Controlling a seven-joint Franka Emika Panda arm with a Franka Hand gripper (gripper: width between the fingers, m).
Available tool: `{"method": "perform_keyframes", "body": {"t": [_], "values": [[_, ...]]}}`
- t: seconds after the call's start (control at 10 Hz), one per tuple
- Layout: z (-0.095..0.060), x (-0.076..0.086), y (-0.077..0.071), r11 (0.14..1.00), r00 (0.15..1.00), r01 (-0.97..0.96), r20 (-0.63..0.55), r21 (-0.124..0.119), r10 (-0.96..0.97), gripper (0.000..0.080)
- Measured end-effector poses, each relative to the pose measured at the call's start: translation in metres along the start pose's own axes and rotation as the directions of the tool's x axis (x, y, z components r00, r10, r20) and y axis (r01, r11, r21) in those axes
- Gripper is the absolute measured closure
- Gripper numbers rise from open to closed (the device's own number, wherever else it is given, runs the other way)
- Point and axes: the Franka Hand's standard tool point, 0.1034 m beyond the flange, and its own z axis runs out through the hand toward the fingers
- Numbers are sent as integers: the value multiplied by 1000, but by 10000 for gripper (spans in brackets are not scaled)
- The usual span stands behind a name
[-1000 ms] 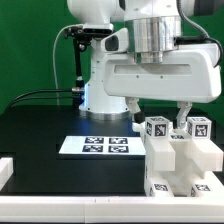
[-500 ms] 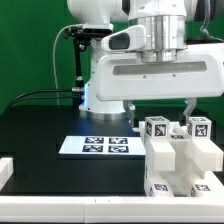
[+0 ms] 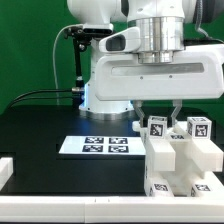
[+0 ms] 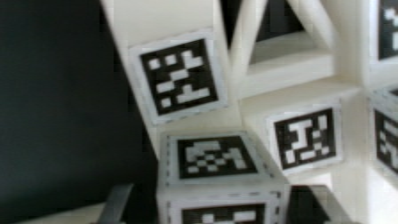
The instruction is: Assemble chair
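Item: chair [image 3: 180, 160], blocky white tagged assembly, stood on the black table [image 3: 40, 130] at the exterior view's right, beside the marker board [image 3: 98, 146]. My gripper [image 3: 158, 112] hung directly above its upright tagged post [image 4: 222, 160], fingers [image 3: 140, 113] straddling it; grip uncertain.

White chair [image 3: 178, 158] – black-and-white square tags – on black table [image 3: 40, 130]; white marker board [image 3: 99, 146].
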Motion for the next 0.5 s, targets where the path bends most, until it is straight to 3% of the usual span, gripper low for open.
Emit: {"method": "perform_keyframes", "body": {"t": [0.3,0.4,0.5], "values": [[-1,1,-1,942,942,-336,2,-1,336,518],[-1,2,0,884,884,-467,6,-5,467,518],[-1,1,-1,768,768,-641,11,-2,641,518]]}}
